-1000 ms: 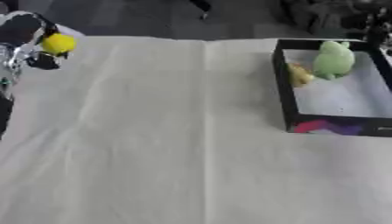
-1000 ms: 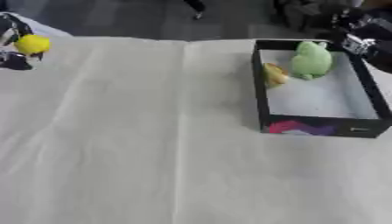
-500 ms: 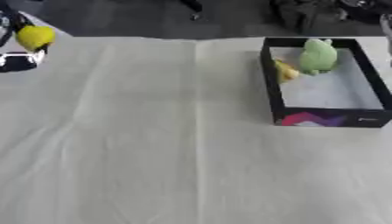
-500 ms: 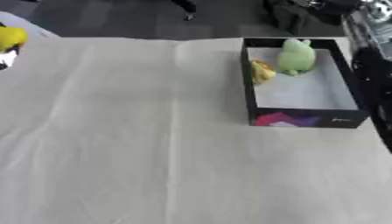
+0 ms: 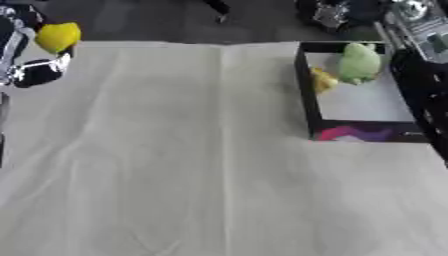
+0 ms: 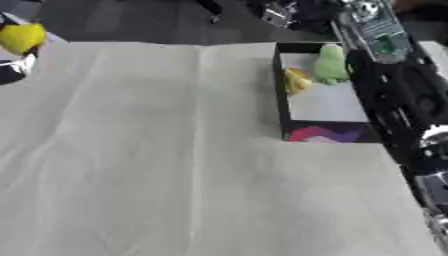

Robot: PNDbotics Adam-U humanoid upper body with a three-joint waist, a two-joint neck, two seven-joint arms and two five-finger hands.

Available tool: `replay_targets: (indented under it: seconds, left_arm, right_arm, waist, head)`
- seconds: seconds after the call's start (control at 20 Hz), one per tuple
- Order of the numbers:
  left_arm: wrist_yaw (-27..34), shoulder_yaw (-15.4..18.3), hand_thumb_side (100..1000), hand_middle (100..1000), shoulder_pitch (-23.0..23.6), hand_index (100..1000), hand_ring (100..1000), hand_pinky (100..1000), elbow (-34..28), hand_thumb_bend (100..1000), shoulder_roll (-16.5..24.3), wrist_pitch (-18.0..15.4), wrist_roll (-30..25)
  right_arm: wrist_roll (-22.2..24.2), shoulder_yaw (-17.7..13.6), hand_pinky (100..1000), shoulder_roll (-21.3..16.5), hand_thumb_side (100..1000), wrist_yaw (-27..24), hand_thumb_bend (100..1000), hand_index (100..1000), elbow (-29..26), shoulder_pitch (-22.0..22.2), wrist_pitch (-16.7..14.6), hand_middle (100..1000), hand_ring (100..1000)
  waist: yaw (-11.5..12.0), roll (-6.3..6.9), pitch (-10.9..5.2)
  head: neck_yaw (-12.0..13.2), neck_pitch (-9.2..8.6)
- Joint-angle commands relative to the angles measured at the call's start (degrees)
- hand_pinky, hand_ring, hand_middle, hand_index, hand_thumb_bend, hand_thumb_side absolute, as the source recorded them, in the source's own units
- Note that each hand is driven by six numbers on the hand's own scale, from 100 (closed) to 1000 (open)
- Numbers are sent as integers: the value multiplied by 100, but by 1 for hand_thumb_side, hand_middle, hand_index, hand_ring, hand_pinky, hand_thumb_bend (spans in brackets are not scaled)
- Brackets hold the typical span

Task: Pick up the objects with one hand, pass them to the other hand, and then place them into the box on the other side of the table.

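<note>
A yellow round object [image 5: 59, 36] is held up at the table's far left corner, with my left hand [image 5: 33, 71] curled round it. On the right side lies the black box [image 5: 305, 90] with a white floor and a coloured front wall. In it are a green soft toy [image 5: 359, 62] and a small yellow thing [image 5: 323, 80]. My right arm [image 6: 402, 100] runs along the box's right wall. My right hand [image 6: 374, 31] shows as a silver blur above the box's far right corner.
A cream cloth [image 5: 192, 165] with soft creases covers the table. Dark floor and blurred dark equipment [image 6: 297, 12] lie beyond the far edge.
The view has shifted. My right arm has come in along the right side of the box. The yellow object stays in my left hand at the far left.
</note>
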Motion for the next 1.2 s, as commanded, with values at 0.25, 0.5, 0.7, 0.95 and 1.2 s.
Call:
replay_targets:
  seconds: [0.25,0.5,0.7,0.95,1.2]
  left_arm:
    - [-141,-177,100,478,174,565,510,662,-841,100,-445,-172,224]
    - [-539,-342,100,481,340,562,517,663,-1154,100,-689,-355,565]
    - [-833,-401,100,483,427,560,522,664,-1289,100,-827,-487,827]
    - [-1066,-550,100,485,502,558,525,665,-1295,100,-985,-802,1073]
    - [-1392,-711,100,487,562,556,530,668,-1314,100,-1127,-1079,1381]
  right_arm:
    - [42,242,1000,539,348,718,100,1000,281,-242,-111,987,1000]
    - [66,345,1000,872,394,1092,100,1000,516,-264,-116,991,1000]
    - [116,409,1000,1018,425,1277,100,1000,651,-274,-189,995,1000]
    - [56,454,1000,1200,438,1552,100,1000,890,-336,-318,997,1000]
    - [-129,427,1000,1354,451,1795,100,1000,1144,-446,-388,1000,1000]
  waist:
    - [8,15,-150]
    - [16,0,-169]
    - [29,-12,-183]
    - [92,-20,-194]
    - [180,-38,-174]
  head:
    - [-207,118]
    - [-254,154]
    - [-329,178]
    - [-442,226]
    - [-562,222]
